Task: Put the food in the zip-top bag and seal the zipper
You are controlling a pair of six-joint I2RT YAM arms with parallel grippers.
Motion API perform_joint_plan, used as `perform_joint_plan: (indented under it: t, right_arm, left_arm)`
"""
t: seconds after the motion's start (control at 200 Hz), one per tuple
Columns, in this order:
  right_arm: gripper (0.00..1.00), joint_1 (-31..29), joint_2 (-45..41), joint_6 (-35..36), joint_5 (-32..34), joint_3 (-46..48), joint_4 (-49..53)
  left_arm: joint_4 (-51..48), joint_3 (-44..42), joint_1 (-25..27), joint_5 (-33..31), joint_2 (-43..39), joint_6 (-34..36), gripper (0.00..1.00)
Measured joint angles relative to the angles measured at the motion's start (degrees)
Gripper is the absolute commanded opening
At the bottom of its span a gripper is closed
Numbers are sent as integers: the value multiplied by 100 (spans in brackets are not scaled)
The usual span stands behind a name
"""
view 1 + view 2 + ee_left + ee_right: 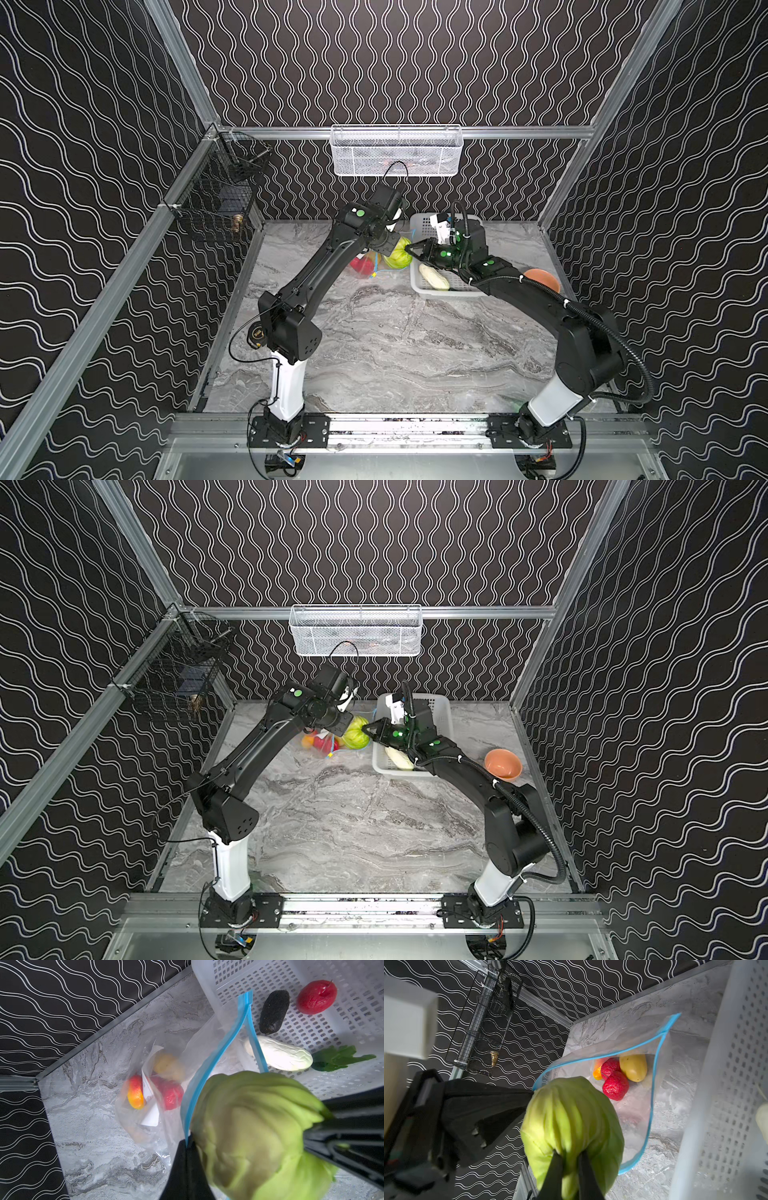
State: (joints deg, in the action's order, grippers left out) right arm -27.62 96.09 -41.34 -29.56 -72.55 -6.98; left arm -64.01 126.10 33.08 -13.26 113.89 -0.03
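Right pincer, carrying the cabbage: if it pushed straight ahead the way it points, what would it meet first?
Likely the zip-top bag: the cabbage sits at its open mouth, by the zipper edge the left pincer pinches. Depth unclear.

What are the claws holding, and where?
The right claw pinches the cabbage by a fold at its end; the left claw grips the bag at its blue zipper.

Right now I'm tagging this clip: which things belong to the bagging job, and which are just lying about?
Job: zip-top bag, zipper, cabbage, bagged red pieces, potato, yellow-orange fruit, white vegetable, dark oval, loose red piece, left gripper, right gripper.
Lying about: orange bowl, white wire basket, black wire rack.
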Motion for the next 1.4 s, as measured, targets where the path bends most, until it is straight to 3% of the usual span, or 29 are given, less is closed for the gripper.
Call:
perform_joint_plan:
  t: [0.49,0.906,1.266,1.401]
  right_arm:
    - [0,-105,409,52,369,-424,181]
    - [0,-321,841,605,981,-1139,695]
    - [9,-481,1462,997,1246,-1967,1034]
    - [23,-496,1620,1032,1237,-2063,1054]
  left_arm:
    - [4,118,4,-66,0,-2,0]
    - [129,87,4,-511,-208,-7,0]
    - [227,33,4,-796,-278,-11,0]
    - [234,66,4,-861,-256,-9,0]
